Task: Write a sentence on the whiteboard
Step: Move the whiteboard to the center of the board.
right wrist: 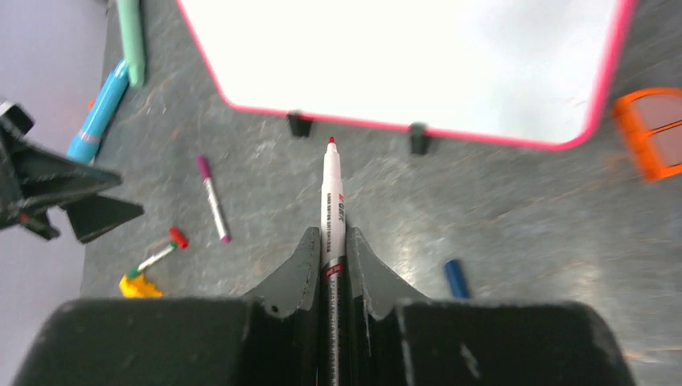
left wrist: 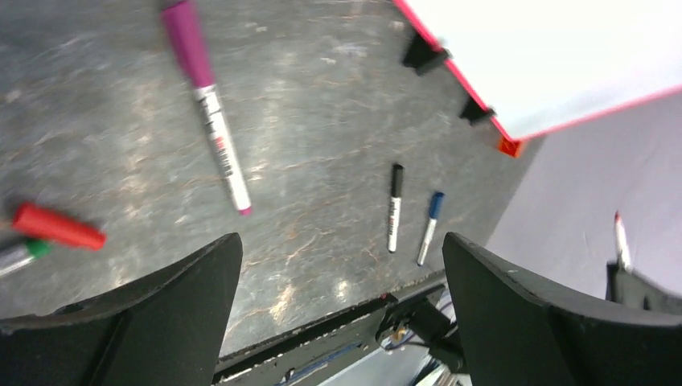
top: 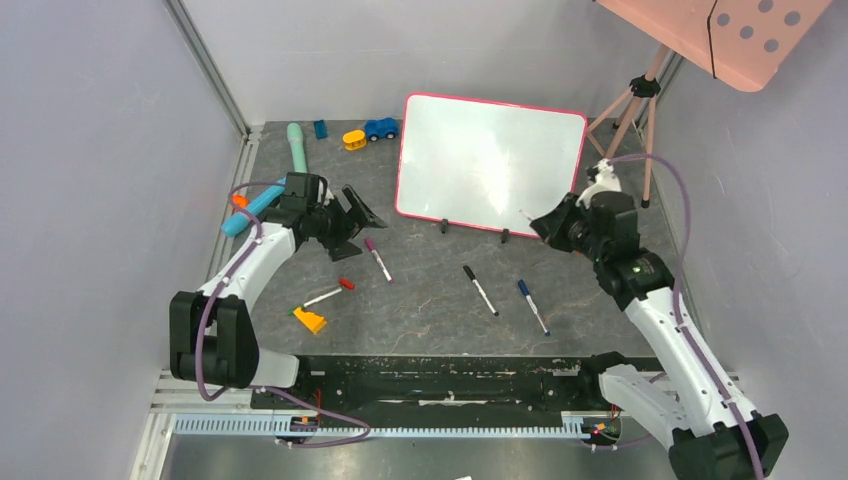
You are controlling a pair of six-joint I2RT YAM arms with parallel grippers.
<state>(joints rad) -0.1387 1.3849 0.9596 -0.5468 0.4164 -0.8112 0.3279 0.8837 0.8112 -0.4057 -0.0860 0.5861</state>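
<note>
The task is at its start: the whiteboard [top: 490, 160] stands tilted on two black feet at 12 to 1 o'clock on the worktop [top: 430, 310], and its surface is blank, so no part of the sentence is written and all of the writing is left to do. Preparation appears complete. The right tool [top: 540, 225] at 3 o'clock is pressed together on a red marker [top: 522, 214] whose bare tip points toward the board but stands apart from it. The left tool [top: 352, 225] at 9 o'clock is spread wide and holds nothing. The right wrist view confirms the grip: the red marker [right wrist: 331, 185] is pinched between the fingers of the right tool [right wrist: 331, 237], with its tip aimed at the board's lower frame between the two feet, a detail too small to read from overhead. The left wrist view shows the bare gap of the left tool [left wrist: 342, 241] above the worktop, with a purple marker [left wrist: 213, 121] at 11 o'clock and a loose red cap [left wrist: 56, 227] at 9 o'clock. Only the overhead view shows both arms together, the black marker [top: 480, 290] and blue marker [top: 533, 306] lying at 6 o'clock of the board, and the whole blank face.
</note>
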